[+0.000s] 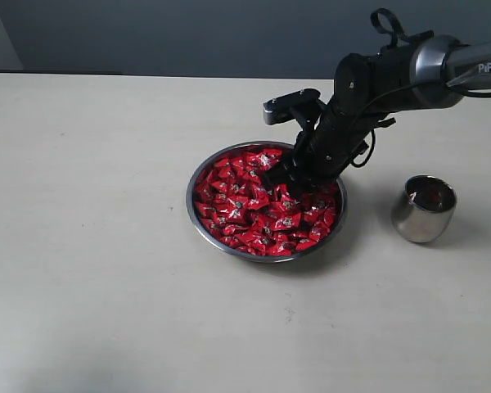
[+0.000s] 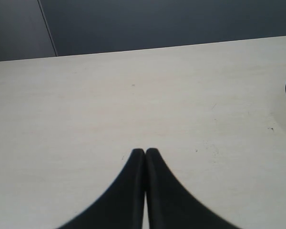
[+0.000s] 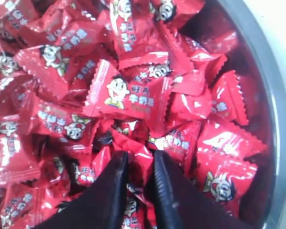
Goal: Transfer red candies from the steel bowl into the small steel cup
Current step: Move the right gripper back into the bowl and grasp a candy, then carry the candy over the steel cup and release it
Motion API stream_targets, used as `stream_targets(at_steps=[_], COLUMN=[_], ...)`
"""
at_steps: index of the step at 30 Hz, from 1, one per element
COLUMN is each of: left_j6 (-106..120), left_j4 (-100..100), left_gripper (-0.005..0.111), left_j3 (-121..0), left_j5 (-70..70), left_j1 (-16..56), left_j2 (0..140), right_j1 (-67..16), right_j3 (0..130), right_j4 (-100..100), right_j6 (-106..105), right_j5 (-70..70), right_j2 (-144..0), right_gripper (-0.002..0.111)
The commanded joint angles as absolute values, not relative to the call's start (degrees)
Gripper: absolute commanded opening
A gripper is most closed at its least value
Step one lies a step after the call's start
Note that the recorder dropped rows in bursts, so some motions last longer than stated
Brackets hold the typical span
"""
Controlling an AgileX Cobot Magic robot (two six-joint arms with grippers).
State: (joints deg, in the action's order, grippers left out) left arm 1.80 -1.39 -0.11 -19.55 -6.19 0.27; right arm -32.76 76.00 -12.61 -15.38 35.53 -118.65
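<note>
Red candies (image 1: 254, 209) heaped in a steel bowl (image 1: 190, 201), small steel cup (image 1: 424, 214) nearby.
Shiny wrappers printed with cartoon faces fill the wide, shallow bowl on the bench (image 1: 106, 286); the rounded cup stands upright, apart to its right.

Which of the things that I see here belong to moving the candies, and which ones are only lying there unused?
In the job: red candies; steel bowl; small steel cup; right gripper, down among the candies.
Not in the job: left gripper, shut, over the table. No other loose thing shows.
</note>
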Motion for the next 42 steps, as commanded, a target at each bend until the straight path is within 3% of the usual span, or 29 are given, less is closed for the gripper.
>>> stream_targets(at_steps=[1,12,19,25,31,42], left_j6=[1.68,1.68,1.68,1.68,1.68,1.68], left_j4=[-1.55,-1.55,-1.55,-1.55,-1.55,-1.55], left_gripper=[0.0,0.0,0.0,0.0,0.0,0.0], left_j3=[0.0,0.0,0.0,0.0,0.0,0.0], left_j5=[-19.14,-19.14,-19.14,-19.14,-19.14,-19.14], left_j1=[-6.18,-6.18,-6.18,-6.18,-6.18,-6.18], left_j2=[0.0,0.0,0.0,0.0,0.0,0.0], right_j1=[-32.67,-32.67,-32.54,-29.39,-26.66,-26.66], right_j3=[76.34,75.85,64.51,55.26,52.61,52.13], right_j4=[-11.92,-8.68,5.39,20.87,24.02,24.26], right_j6=[-15.84,-11.56,5.68,23.47,25.25,25.25], right_j5=[36.27,35.97,26.6,29.18,36.49,37.5], right_j2=[-117.25,-104.86,-92.16,-83.66,-82.72,-88.85], right_gripper=[-0.001,-0.001,-0.001,-0.001,-0.001,-0.001])
